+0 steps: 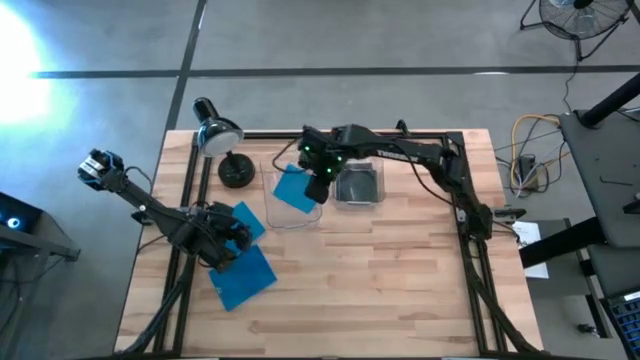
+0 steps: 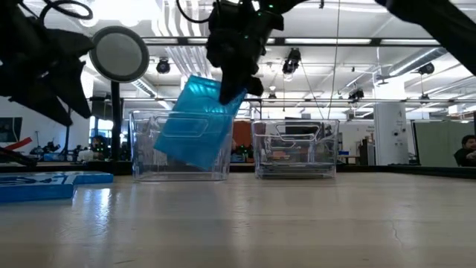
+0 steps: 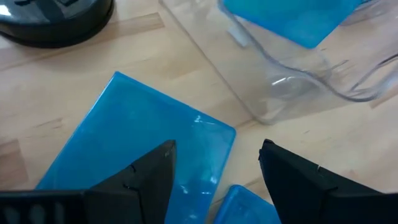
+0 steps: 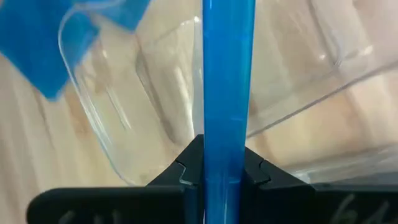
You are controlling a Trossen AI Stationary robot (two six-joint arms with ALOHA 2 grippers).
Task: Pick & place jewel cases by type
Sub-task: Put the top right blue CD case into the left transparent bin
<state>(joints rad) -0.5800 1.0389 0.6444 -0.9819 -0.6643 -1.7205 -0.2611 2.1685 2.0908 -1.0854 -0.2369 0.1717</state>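
The right gripper is clamped on the top edge of a bright blue jewel case, holding it tilted over the left clear bin, its lower corner dipping inside the bin's walls. The case looks thin, stiff and light, with glossy faces that could slip, so an edge pinch across its thickness (as in the right wrist view, where both fingers press its 2 faces) seems the sound hold. Its flat face stands nearly upright and edge-on to the wrist, long axis slanting down into the bin. Beside that bin, on the side away from the lamp, the other clear bin probably holds a dark case. Toward the table's front-left from the bin, the left gripper hovers spread over 2 more blue cases lying flat.
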